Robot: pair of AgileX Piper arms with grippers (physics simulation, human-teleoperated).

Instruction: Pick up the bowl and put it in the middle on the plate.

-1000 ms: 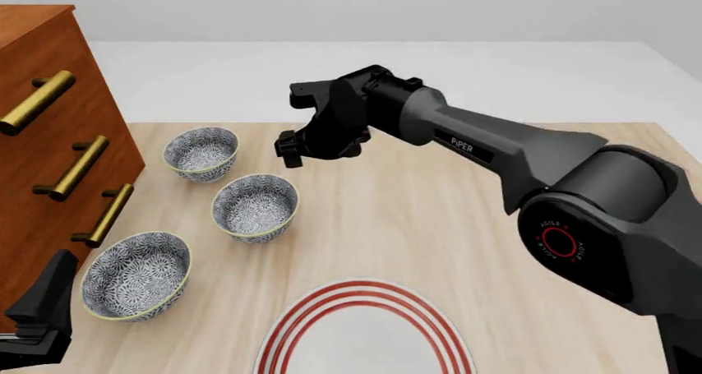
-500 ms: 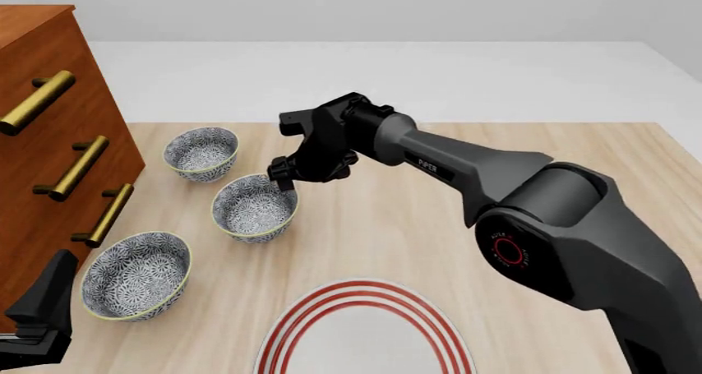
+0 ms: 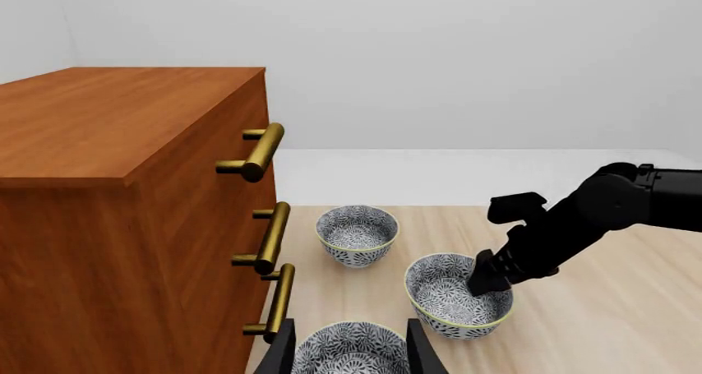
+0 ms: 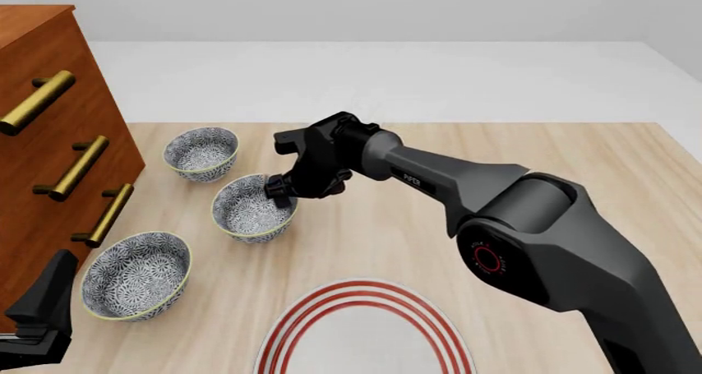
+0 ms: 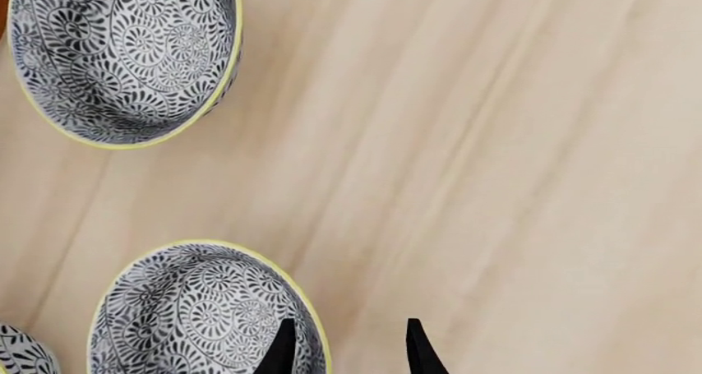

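Observation:
Three look-alike floral bowls stand on the table's left side. The bowl (image 4: 250, 210) is the middle one, also seen in the left wrist view (image 3: 452, 298) and the right wrist view (image 5: 197, 316). My right gripper (image 4: 281, 192) is open and low at its right rim. One of its fingers (image 5: 283, 351) is inside the bowl and the other is outside, with the rim between them. The plate (image 4: 367, 329), white with red rings, lies at the near edge, partly cut off. At the lower left my left gripper (image 4: 42, 308) is open, and the nearest bowl (image 3: 351, 351) lies just beyond its fingers.
A wooden drawer cabinet (image 4: 49, 144) with brass handles stands along the left, close to the bowls. The far bowl (image 4: 202, 151) sits behind the middle one and the near bowl (image 4: 136, 274) in front of it. Bare wood lies to the right of the bowls.
My right gripper has come down and nearer, from above the table behind the middle bowl to that bowl's right rim. The left arm and all bowls have not moved.

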